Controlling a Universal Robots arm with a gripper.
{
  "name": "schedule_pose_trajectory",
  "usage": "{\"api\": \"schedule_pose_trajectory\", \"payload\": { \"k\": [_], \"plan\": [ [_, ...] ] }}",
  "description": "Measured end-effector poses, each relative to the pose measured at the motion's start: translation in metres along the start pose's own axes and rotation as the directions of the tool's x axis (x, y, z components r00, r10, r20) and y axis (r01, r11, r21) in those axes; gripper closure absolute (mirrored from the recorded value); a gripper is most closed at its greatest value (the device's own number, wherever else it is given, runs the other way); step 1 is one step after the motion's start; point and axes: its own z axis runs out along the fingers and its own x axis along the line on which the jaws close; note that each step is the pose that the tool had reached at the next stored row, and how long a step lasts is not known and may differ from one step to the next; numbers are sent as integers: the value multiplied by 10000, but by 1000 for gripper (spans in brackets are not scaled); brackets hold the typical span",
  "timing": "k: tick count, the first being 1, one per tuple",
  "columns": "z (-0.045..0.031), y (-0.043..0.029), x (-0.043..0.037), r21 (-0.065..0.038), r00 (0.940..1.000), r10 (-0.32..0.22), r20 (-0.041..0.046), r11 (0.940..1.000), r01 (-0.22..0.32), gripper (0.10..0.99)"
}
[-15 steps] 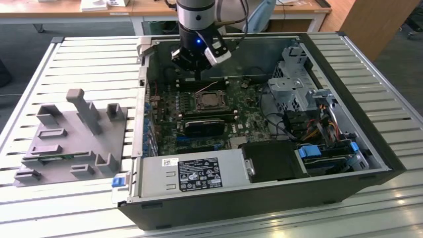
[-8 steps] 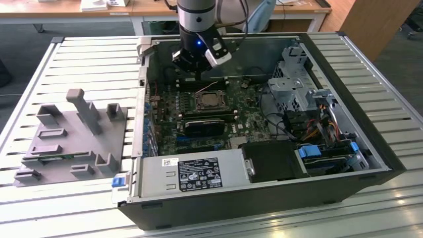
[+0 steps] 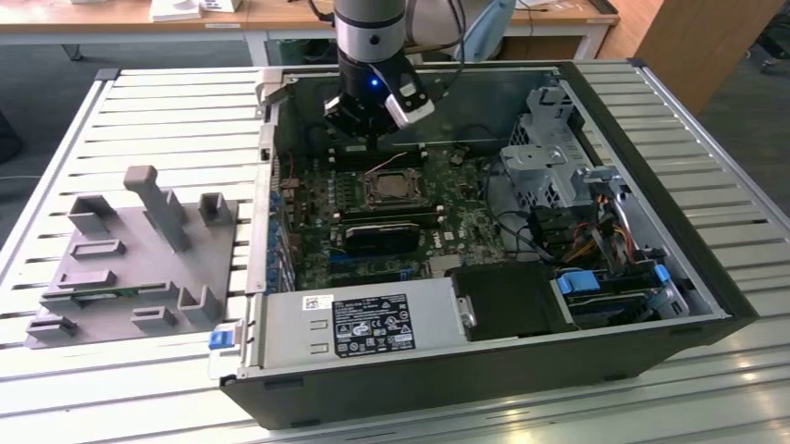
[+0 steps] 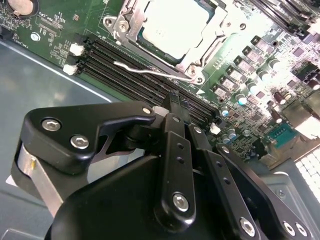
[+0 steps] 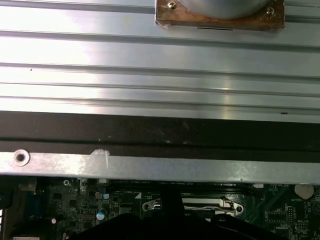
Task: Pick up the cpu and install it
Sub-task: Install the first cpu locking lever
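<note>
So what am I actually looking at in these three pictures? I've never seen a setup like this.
A robot arm reaches into an open computer case lying on a slatted metal table. The exterior view comes from a camera off the arm; both wrist views come from cameras riding on the arm. Its gripper hangs over the green circuit board. The cpu, a shiny square chip, already sits in its socket, near the gripper, with nothing seen held in the jaws. A grey plastic holder tray lies beside the case.
</note>
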Motion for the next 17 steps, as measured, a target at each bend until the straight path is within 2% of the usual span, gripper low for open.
{"api": "schedule_pose_trajectory", "payload": {
  "k": [11, 17],
  "plan": [
    [39, -5, -5, -1, 10000, -2, 0, 10000, 2, 980],
    [86, -12, -69, 0, 10000, -1, 0, 10000, 1, 980]
  ]
}}
